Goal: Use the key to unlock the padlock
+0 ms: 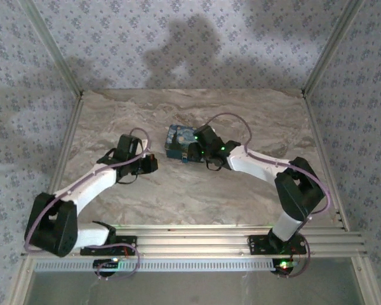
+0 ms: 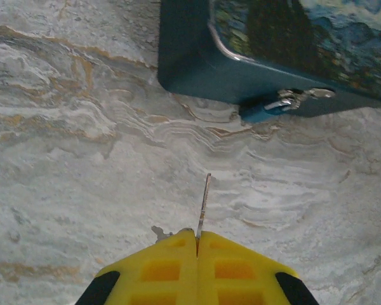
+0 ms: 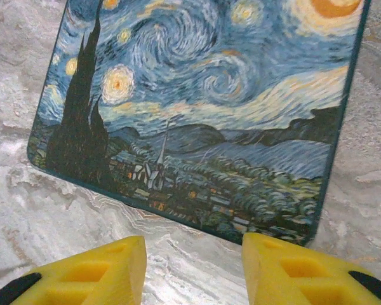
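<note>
My left gripper (image 2: 197, 234) is shut on the key (image 2: 204, 203). The key's thin metal blade sticks out forward over the table, pointing toward the box and well short of it. The padlock (image 2: 261, 112), a tiny blue body with a silver shackle, hangs at the latch on the dark teal side of the Starry Night box (image 2: 203, 63). My right gripper (image 3: 193, 244) stands open at the near edge of the box lid (image 3: 203, 101), with bare table between its fingers and its right finger by the lid's corner. From above, the left gripper (image 1: 151, 164) sits left of the box (image 1: 176, 138) and the right gripper (image 1: 193, 150) is at its right side.
The marble-patterned table (image 1: 178, 203) extends around the box. Metal frame posts (image 1: 57, 60) stand at the back corners, and a ribbed metal rail (image 1: 197, 241) runs along the near edge by the arm bases.
</note>
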Available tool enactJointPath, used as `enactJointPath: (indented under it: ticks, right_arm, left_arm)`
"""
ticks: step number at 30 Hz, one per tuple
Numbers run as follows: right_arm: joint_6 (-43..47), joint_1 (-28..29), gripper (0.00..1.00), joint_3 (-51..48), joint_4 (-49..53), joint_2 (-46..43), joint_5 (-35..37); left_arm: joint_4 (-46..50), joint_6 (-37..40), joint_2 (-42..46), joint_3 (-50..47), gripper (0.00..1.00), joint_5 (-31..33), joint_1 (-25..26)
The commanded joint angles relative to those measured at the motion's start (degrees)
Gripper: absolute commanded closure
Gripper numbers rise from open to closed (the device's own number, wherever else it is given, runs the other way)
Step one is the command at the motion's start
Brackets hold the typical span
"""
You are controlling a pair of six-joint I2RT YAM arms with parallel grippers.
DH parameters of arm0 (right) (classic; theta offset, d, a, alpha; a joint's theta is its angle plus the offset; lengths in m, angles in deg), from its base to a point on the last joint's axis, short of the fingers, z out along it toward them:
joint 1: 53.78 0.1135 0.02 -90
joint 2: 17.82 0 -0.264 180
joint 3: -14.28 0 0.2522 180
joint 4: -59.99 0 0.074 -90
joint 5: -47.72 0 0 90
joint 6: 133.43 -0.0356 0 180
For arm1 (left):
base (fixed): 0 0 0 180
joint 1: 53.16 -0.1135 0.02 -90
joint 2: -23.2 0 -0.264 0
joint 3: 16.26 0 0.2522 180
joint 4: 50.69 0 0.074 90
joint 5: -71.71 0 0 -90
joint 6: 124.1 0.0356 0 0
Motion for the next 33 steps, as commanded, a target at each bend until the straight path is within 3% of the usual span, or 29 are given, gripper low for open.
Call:
enactJointPath:
  ticks: [1,8,21,33]
  right_arm:
    - [-0.55,4.65,0.54,2.23,0.59,3.56,8.22]
    - [-6.51,9.15,0.43,8.77,4.54,11.65,16.67]
    - [-10.67,8.57,0.47,10.99,3.30,17.08,22.42]
    - [-10.36,8.02,0.48,14.37,3.65,20.99,21.94]
  left_arm:
    - [-0.42,2.86,-2.81,2.75,1.00,-4.48,-2.54]
    - [-0.73,3.43,-4.22,2.39,1.00,-6.17,-4.16]
    - [0.06,4.63,-3.43,1.73,1.00,-7.52,-4.33]
    - [-0.57,5.48,-5.01,2.01,1.00,-9.22,-4.34]
